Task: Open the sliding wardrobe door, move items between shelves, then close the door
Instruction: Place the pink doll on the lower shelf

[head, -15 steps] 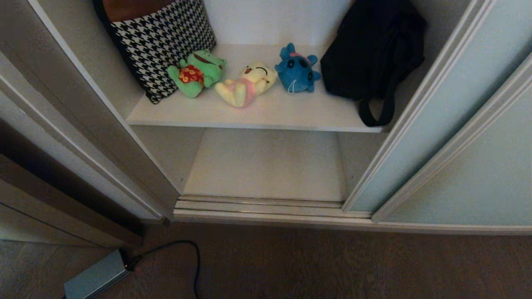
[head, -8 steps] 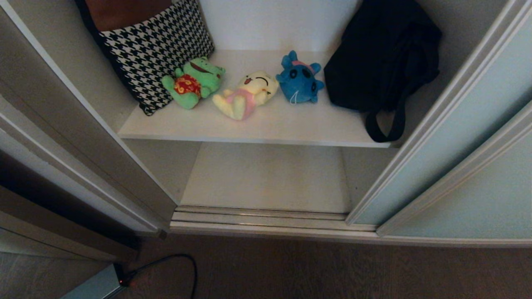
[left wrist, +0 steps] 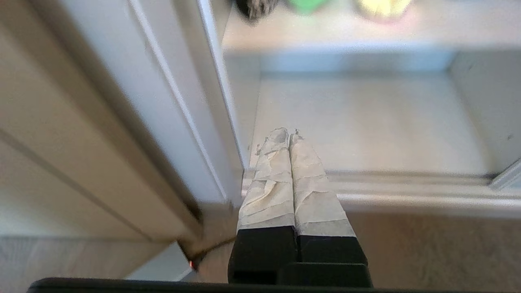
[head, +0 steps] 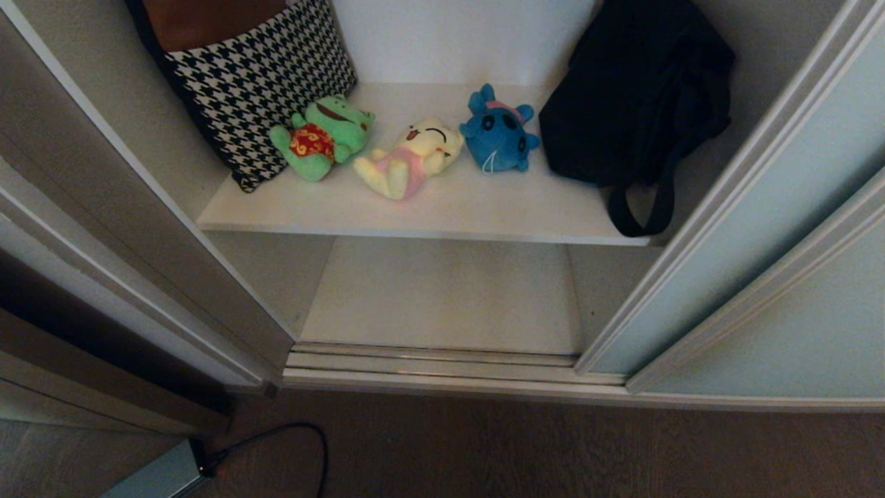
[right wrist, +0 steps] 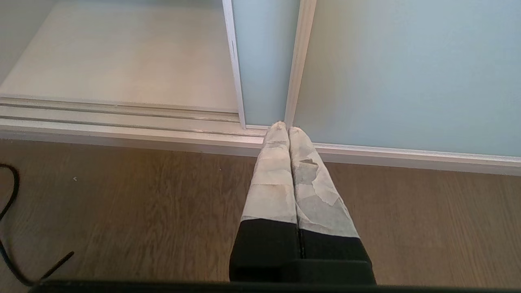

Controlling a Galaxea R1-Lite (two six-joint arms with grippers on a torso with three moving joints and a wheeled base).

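Left gripper (left wrist: 289, 136) is sitting clenched and empty, aiming over the floor track toward the lower shelf (head: 442, 297). Right gripper (right wrist: 288, 128) is likewise clenched, empty, parked by the sliding wardrobe door (head: 781, 228), which is standing slid open at right. Since a second ago the camera has closed in; the toys haven't moved. Blue plush (head: 499, 131) and yellow plush (head: 409, 155) are lying mid upper shelf (head: 442, 207), yellow nearer its front edge. Judging: transfer is only starting.

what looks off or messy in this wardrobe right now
Nothing is spilled or broken. The black bag slumps on the upper shelf with its strap drooping over the front edge, where the sliding door might catch it. The three plush toys lie tipped over.
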